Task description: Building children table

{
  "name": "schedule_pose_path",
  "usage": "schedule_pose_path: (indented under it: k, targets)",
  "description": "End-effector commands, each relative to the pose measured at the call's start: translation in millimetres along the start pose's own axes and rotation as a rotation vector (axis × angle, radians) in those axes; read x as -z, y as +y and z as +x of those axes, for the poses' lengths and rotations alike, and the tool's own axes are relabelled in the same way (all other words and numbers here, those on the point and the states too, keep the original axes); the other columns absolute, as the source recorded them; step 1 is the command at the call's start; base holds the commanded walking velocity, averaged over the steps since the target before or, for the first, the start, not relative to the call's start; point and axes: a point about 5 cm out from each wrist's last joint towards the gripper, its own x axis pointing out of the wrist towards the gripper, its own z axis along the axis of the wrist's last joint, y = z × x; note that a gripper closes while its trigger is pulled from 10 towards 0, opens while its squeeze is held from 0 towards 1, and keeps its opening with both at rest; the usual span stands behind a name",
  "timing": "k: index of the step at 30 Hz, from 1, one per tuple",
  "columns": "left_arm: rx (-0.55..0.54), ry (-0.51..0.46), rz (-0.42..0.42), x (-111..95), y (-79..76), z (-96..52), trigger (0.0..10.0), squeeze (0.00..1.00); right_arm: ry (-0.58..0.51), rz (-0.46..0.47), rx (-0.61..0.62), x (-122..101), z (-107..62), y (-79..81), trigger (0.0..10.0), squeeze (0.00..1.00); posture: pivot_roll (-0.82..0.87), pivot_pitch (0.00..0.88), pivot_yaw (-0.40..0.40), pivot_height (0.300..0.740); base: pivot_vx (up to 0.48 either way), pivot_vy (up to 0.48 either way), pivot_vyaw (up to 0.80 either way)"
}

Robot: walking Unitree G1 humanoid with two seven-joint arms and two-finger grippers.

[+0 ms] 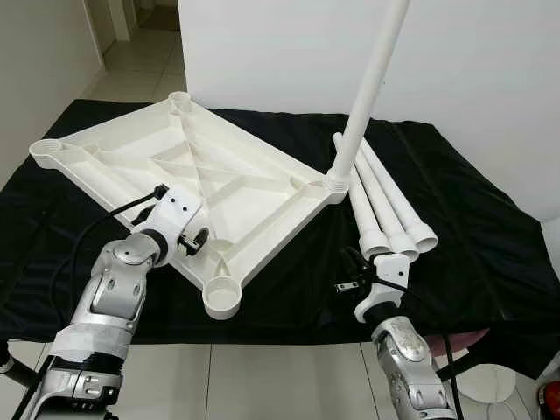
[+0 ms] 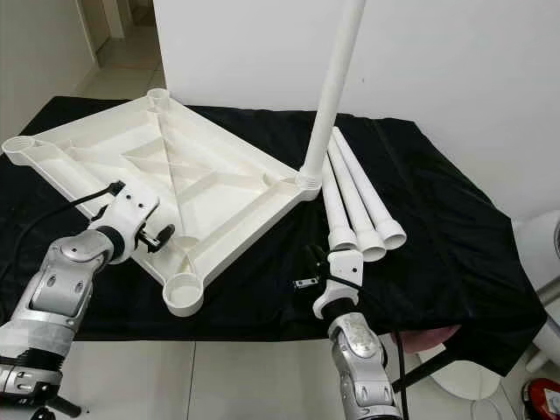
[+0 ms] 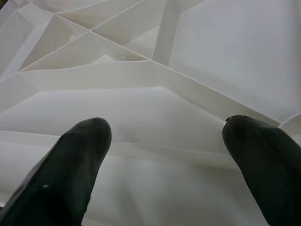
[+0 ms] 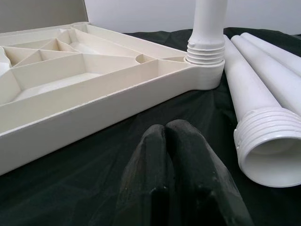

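Left gripper (image 3: 164,155) spread wide over tabletop (image 1: 236,175), right gripper (image 4: 176,155) closed, empty.

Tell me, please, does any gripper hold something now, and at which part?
Nothing is held. The left gripper is open above the ribbed underside of the tabletop. The right gripper is shut on nothing, over the black cloth near the loose legs.

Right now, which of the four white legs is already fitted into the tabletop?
The upright leg, standing in the tabletop's corner socket nearest the right gripper. The three other legs lie loose on the black cloth beside it.

A black cloth (image 1: 472,219) covers the surface before a white wall (image 1: 490,79).
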Motion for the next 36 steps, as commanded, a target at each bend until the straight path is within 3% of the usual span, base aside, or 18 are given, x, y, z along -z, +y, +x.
schedule_pose_path:
  k: [1,6,7,11,12,28,31,33,34,36]
  targets:
    - [-0.003,-0.001,-0.013,0,5.6,-0.2,10.0,1.0,-0.002,-0.01,0.005,-2,-0.2,-2.9,10.0,0.0,-0.01,0.0,-0.073,0.74,0.0,0.0,0.0]
    - [0.011,-0.037,-0.032,-5,13.0,-3.2,10.0,1.0,-0.003,-0.008,0.004,-2,1.4,-2.8,10.0,0.0,-0.01,0.0,-0.076,0.74,0.0,0.0,0.0]
    - [0.01,-0.034,0.003,-5,18.8,-6.1,10.0,0.0,-0.005,-0.006,0.004,-2,2.5,-2.3,10.0,0.0,0.0,0.0,-0.078,0.74,0.0,0.0,0.0]
    - [0.04,-0.026,0.039,-5,18.7,-9.1,10.0,0.0,-0.006,-0.006,0.003,-2,3.2,-2.3,10.0,0.0,0.0,0.0,-0.077,0.74,0.0,0.0,0.0]
    - [0.093,-0.022,0.082,-4,13.1,-11.7,10.0,0.0,-0.006,-0.006,0.004,-2,3.3,-2.5,10.0,0.0,0.0,0.0,-0.077,0.74,0.0,0.0,0.0]
    - [0.253,-0.064,0.162,-7,-16.1,-14.8,10.0,0.0,-0.006,-0.01,0.001,-3,4.8,-3.5,10.0,0.0,0.0,0.0,-0.082,0.74,0.0,0.0,0.0]
    - [0.326,-0.073,0.197,-7,-30.6,-16.6,10.0,0.0,-0.007,-0.01,0.001,-2,4.7,-3.5,10.0,0.0,0.0,0.0,-0.082,0.74,0.0,0.0,0.0]
    - [0.326,-0.073,0.197,-7,-30.6,-16.6,10.0,0.0,-0.007,-0.01,0.001,-2,4.7,-3.5,10.0,0.0,0.0,0.0,-0.082,0.74,0.0,0.0,0.0]
    - [0.392,-0.078,0.225,-6,-44.7,-18.5,10.0,0.0,-0.006,-0.01,0.001,-2,4.6,-3.7,10.0,0.0,-0.01,0.0,-0.082,0.74,0.0,0.0,0.0]
    - [0.416,-0.08,0.228,-6,-49.6,-19.4,10.0,0.0,-0.006,-0.01,0.001,-2,4.5,-3.7,10.0,0.0,-0.01,0.0,-0.081,0.74,0.0,0.0,0.0]
